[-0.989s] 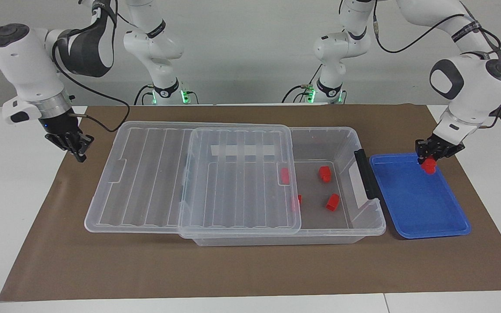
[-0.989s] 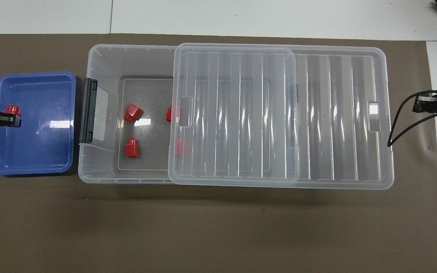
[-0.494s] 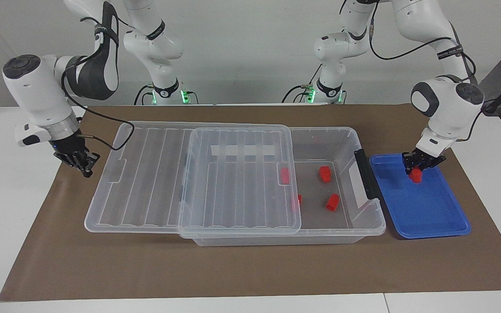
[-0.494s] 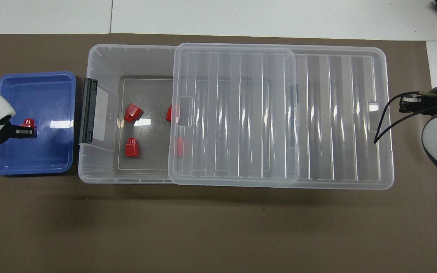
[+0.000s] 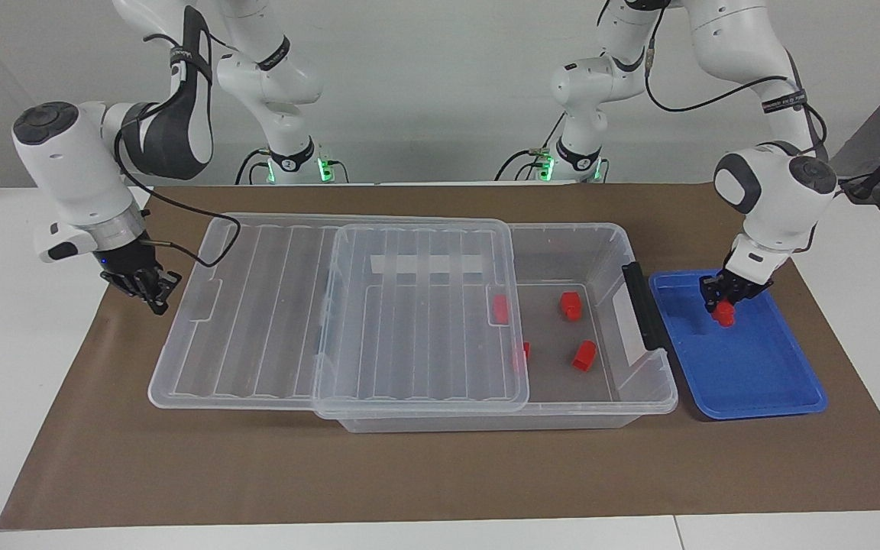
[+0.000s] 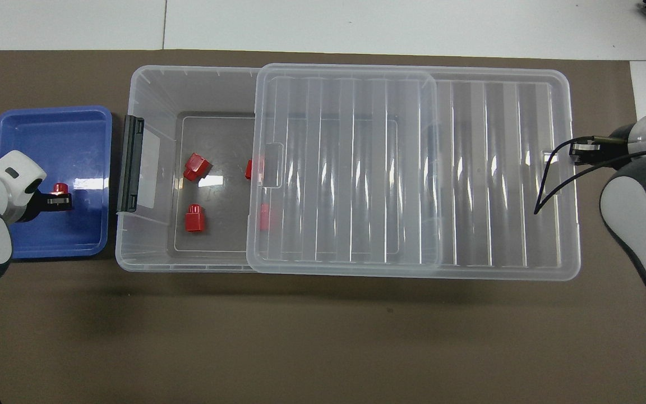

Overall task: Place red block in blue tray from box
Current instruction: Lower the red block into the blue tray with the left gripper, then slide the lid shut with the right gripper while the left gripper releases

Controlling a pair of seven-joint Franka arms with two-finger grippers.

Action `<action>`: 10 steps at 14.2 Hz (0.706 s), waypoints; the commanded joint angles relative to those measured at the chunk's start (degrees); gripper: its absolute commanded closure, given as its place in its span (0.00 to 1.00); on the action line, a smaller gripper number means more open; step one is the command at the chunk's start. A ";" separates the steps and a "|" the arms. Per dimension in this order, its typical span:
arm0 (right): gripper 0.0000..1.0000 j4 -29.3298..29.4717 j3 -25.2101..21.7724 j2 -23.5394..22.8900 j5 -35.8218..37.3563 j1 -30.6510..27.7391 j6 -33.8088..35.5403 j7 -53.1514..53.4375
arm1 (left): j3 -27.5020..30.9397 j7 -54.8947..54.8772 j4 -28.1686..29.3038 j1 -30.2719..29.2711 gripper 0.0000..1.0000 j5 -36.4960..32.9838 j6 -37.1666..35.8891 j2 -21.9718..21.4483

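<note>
Facing view: the left gripper hangs low over the tray, pinching the block between its fingertips; whether the block touches the tray floor I cannot tell; the tray sits just beside the box, at the box's latch end, toward the left arm's end of the table; the box stands partly uncovered, its lid slid toward the right arm's end and overhanging the box there; four more blocks lie in the box, two in the uncovered part and two at the lid's edge, partly under it; the right gripper moves in over the brown mat, just beside the lid's overhanging end, its fingertips pressed together on nothing; overhead, the held block shows over the tray's middle.
</note>
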State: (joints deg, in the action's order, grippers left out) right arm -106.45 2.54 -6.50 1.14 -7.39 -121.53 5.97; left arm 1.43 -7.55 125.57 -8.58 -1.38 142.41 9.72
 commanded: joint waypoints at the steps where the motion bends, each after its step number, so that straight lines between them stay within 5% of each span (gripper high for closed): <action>1: 1.00 -0.52 0.36 0.26 -0.62 0.44 0.33 -1.14 | 0.24 0.52 1.08 0.32 0.87 0.76 2.08 -0.14; 8: 1.00 -0.25 0.80 0.79 -0.79 4.83 5.16 -1.31 | 0.24 0.52 1.96 0.32 0.81 0.76 6.92 3.11; 9: 1.00 -0.25 0.80 0.96 -0.79 5.62 5.78 -1.31 | 0.24 0.52 1.87 0.32 0.74 0.76 6.92 3.11; 10: 1.00 -0.25 0.97 0.97 -1.14 7.11 6.57 -1.31 | 0.24 0.43 1.87 0.32 0.56 0.67 6.92 3.11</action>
State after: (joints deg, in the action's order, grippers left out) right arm -106.40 3.09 -6.44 1.12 -1.78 -116.77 5.94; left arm 1.44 -7.45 126.23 -8.58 -1.28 146.89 11.88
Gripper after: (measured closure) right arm 0.991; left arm 0.661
